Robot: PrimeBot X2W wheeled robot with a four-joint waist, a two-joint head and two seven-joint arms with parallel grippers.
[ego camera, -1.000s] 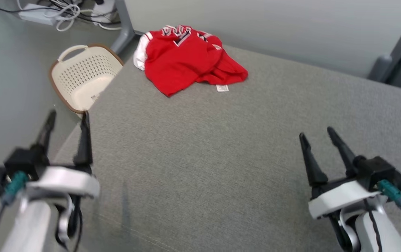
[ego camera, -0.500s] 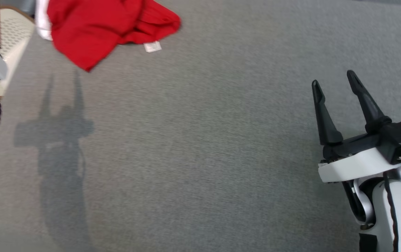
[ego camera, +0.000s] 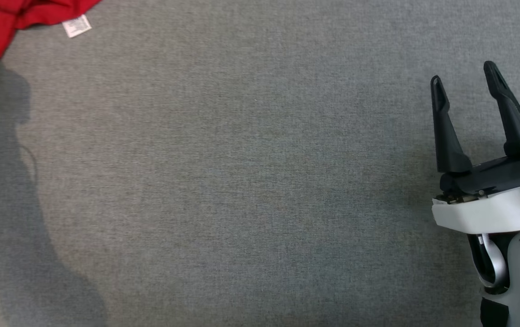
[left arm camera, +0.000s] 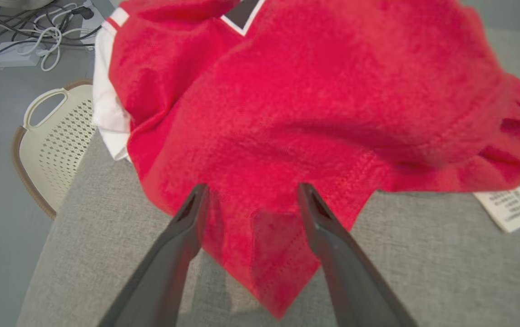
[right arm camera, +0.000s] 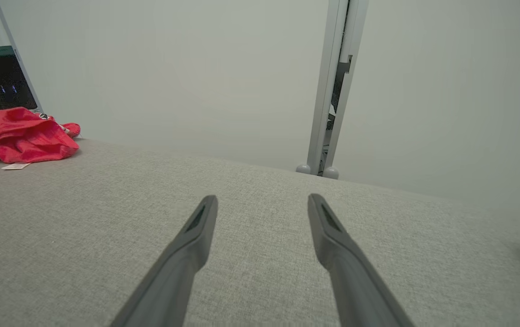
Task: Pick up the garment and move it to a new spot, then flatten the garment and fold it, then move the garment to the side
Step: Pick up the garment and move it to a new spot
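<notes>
Where the broad grey fabric-covered counter [ego camera: 241, 181] reached its far left corner, held the crumpled red mesh jersey with white sleeve trim [left arm camera: 309, 113] in a loose heap, the white sleeve lying at or just over the left edge. Elsewhere lay bare, giving plenty of open room toward the right and the near side for spreading and folding.

Judged light, limp and floppy: likely to sag and trail when lifted, unlikely to slip or be damaged. Best pinched at the near pointed corner, apparently only a thin layer.

Beside the left edge, down on the floor, stood a cream perforated plastic basket [left arm camera: 55, 145], a place for a dragged hem to drop into.

Spread wide and gripping nothing: left end effector [left arm camera: 253, 186], fingers straddling that corner; touching the cloth or not, could not tell. Likewise wide apart and empty: right end effector [ego camera: 463, 71], well apart from the jersey over bare counter.

Trailed from the heap's right side: small white printed label [left arm camera: 509, 209].
</notes>
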